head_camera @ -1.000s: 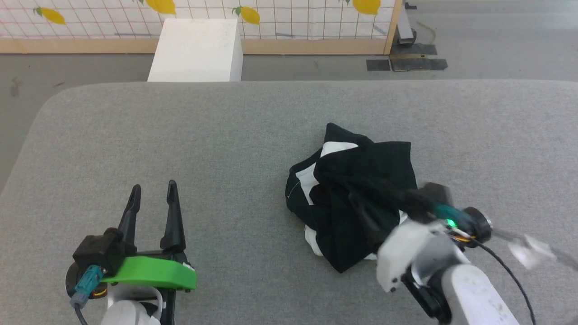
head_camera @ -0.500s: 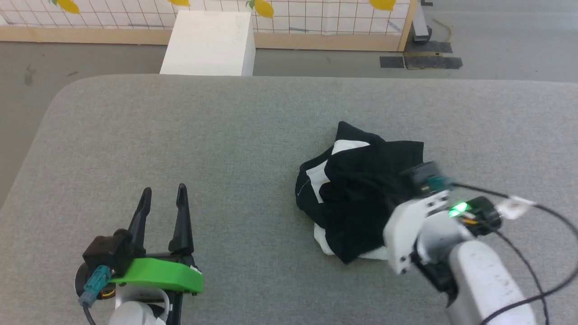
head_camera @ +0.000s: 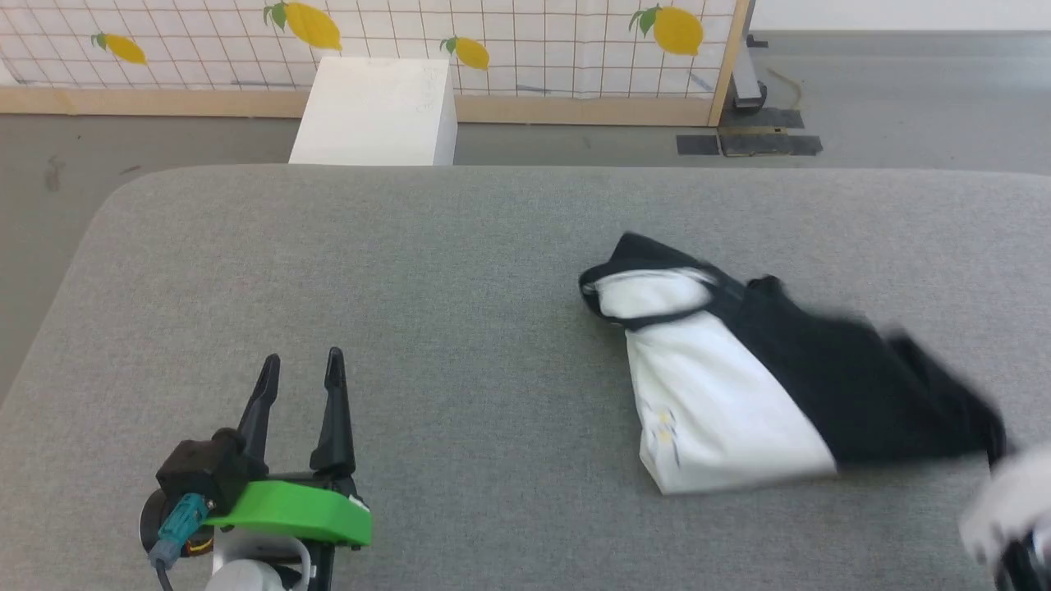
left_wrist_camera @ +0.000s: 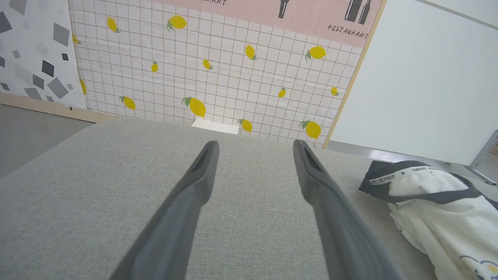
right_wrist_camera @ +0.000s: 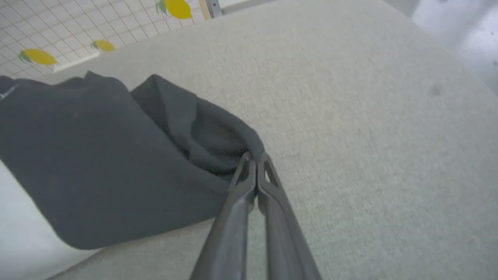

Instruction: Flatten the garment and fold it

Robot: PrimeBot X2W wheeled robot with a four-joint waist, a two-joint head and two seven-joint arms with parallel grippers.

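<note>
Barely started tbh: my right gripper (right_wrist_camera: 255,158) was clamped on the shirt (head_camera: 722,410) by its black edge, half-bunched on the grey pad's (head_camera: 410,271) right side, left gripper (head_camera: 300,369) wide and empty, nothing folded

The grey surface (head_camera: 460,271) lies bare between the left gripper (head_camera: 302,359) and the garment (head_camera: 722,394), which occupies its right part
</note>
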